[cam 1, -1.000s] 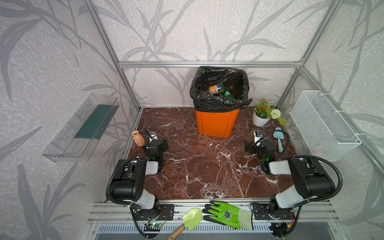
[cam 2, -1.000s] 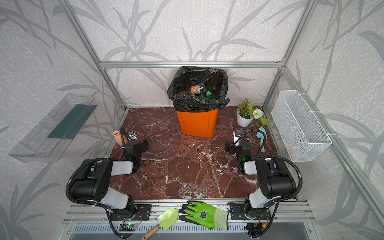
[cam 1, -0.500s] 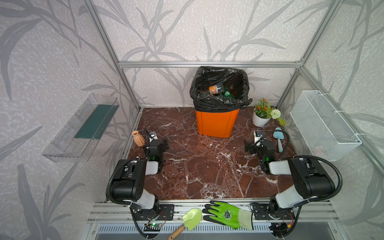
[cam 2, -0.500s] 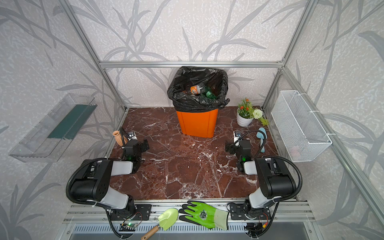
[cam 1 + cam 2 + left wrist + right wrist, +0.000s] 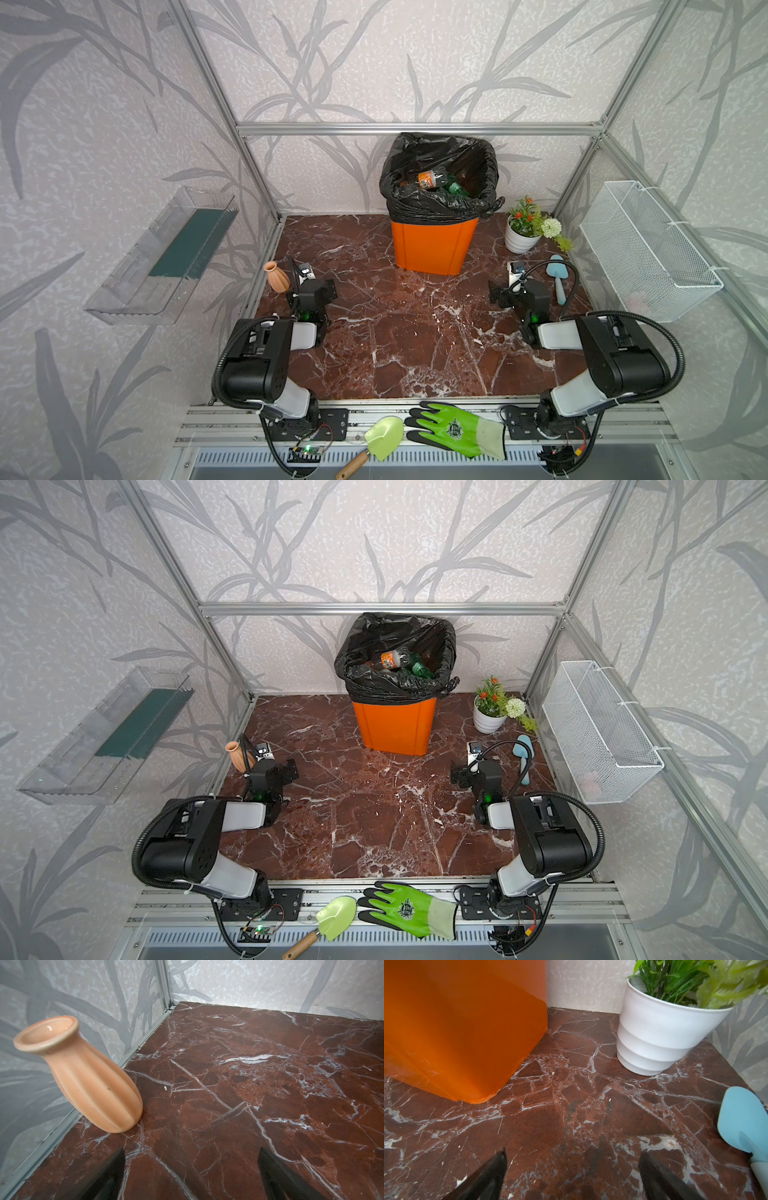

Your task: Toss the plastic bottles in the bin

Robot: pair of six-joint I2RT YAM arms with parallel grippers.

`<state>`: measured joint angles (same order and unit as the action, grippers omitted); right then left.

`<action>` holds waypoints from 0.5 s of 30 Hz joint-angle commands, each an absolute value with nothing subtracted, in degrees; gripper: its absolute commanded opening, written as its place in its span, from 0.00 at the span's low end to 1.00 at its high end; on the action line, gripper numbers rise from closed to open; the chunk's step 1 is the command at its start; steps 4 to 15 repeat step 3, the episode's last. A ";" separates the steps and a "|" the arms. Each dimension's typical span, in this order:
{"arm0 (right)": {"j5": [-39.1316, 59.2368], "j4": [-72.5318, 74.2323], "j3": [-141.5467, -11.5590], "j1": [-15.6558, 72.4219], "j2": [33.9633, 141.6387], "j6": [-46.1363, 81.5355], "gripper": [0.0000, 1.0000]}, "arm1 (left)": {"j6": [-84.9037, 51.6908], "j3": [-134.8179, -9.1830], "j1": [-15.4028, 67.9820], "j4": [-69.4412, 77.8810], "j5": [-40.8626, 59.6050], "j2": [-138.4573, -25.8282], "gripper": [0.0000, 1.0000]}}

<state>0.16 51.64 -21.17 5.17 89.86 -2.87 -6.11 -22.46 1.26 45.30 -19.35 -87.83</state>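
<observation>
The orange bin (image 5: 432, 245) (image 5: 392, 725), lined with a black bag, stands at the back middle of the marble floor. Its lower wall fills one side of the right wrist view (image 5: 456, 1022). The only plastic bottles in view lie inside it: an orange-labelled one (image 5: 430, 179) (image 5: 390, 659) and a green one (image 5: 457, 189) (image 5: 419, 669). My left gripper (image 5: 191, 1153) (image 5: 311, 291) rests low on the left, open and empty. On the right my right gripper (image 5: 572, 1155) (image 5: 519, 291) is also open, with only bare floor between its fingers.
A terracotta vase (image 5: 277, 277) (image 5: 83, 1084) stands just beside the left gripper at the left wall. A white flower pot (image 5: 521, 239) (image 5: 660, 1034) and a blue trowel (image 5: 557, 278) (image 5: 745, 1124) sit near the right gripper. A wire basket (image 5: 648, 249) and a clear tray (image 5: 162, 257) hang on the side walls.
</observation>
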 commanded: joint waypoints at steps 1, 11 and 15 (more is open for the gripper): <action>0.62 53.36 -22.20 5.10 89.95 -2.88 0.99 | -5.45 -23.16 0.96 46.49 -18.99 -87.11 0.99; 0.53 53.57 -22.13 5.10 89.90 -2.90 0.99 | -5.45 -23.13 0.89 46.42 -19.01 -87.11 0.99; 0.53 53.57 -22.13 5.10 89.90 -2.90 0.99 | -5.45 -23.13 0.89 46.42 -19.01 -87.11 0.99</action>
